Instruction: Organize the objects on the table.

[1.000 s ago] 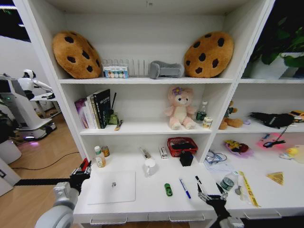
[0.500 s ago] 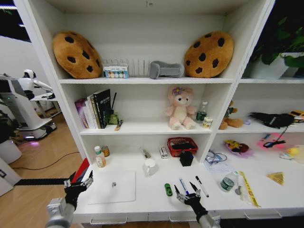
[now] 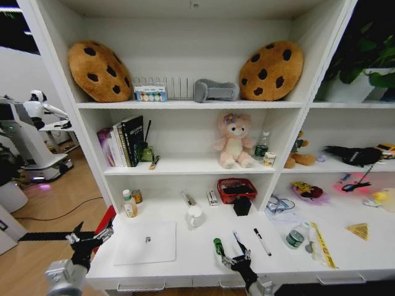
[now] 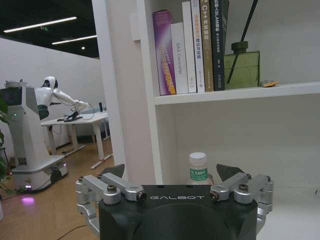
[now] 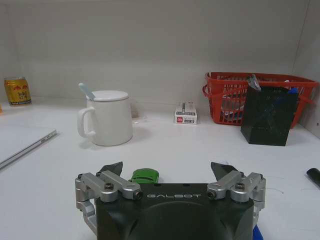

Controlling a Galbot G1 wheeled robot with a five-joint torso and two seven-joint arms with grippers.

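On the white table lie a slim silver laptop, a tiny green toy car, a blue pen, a black pen and a green-capped jar. My right gripper hovers open at the front edge, just in front of the car and over the blue pen's near end. In the right wrist view the green car sits just ahead of the open gripper, nearer one fingertip. My left gripper hangs open off the table's left end, beside the laptop.
A white mug, a red basket and a black pen holder stand at the back of the table. A green-labelled bottle and a can stand at the back left. Shelves with books rise above.
My right gripper has swept left along the front edge, from near the black pen and jar to the green car and blue pen. The left gripper has drifted left, away from the laptop.
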